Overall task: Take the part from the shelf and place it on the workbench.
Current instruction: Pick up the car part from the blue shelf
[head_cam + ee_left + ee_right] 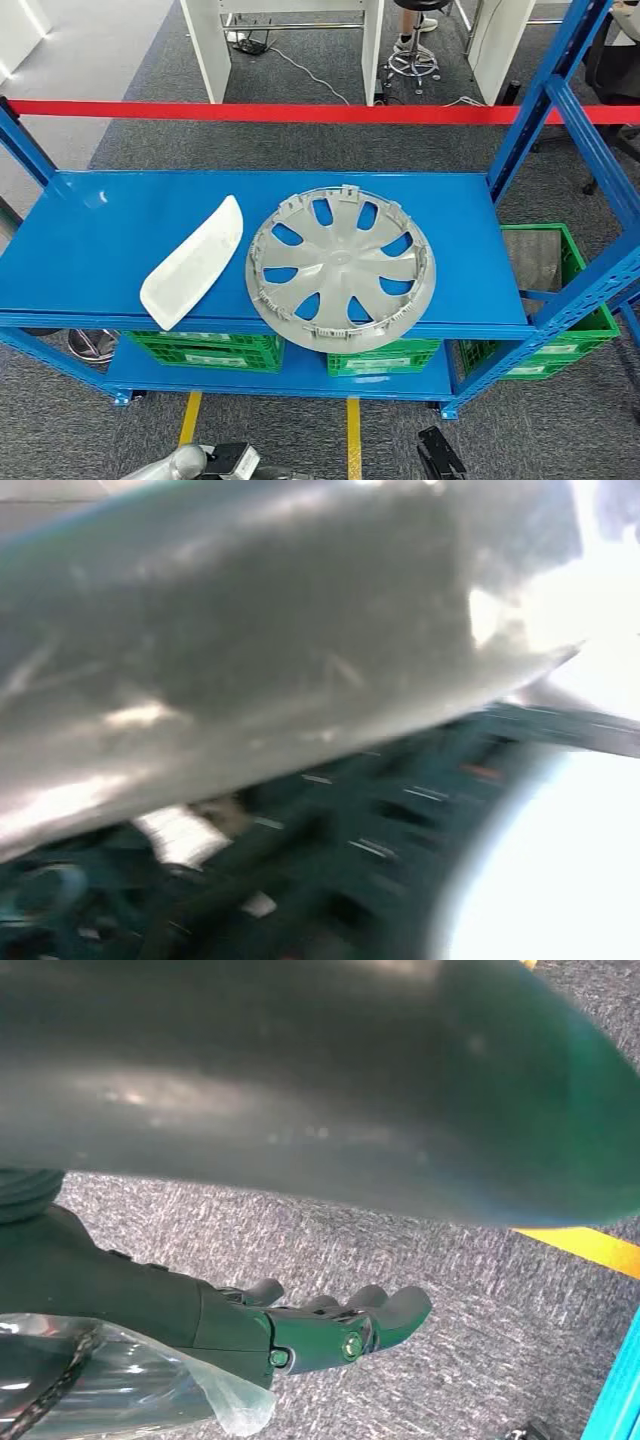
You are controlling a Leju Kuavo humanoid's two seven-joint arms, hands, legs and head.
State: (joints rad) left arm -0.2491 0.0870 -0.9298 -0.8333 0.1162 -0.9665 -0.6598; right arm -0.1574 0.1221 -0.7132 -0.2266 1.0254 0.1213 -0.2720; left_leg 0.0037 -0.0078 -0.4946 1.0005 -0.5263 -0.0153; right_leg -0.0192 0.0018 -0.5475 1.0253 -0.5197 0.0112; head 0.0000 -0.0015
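Silver hubcap [341,268] and white curved part [195,262] lie side by side on the blue shelf [90,250]; green crates [204,350] below carry unreadable labels. Right hand [332,1330] hangs above carpet, fingers [400,1308] loosely extended, holding nothing. Left hand's state cannot be told.

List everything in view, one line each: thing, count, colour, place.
wheel cover: one, silver-grey, top shelf, right of centre, overhanging the front edge
curved panel: one, white, top shelf, left of the wheel cover
shelf: one, blue, metal, two levels
crates: three, green, two on the lower level, one at the right by the frame
barrier tape: one, red, behind the shelf
floor lines: two, yellow, on grey carpet before the shelf
stool base: one, chrome, far background
right hand: dark, holding nothing, above carpet
left arm: silver, low
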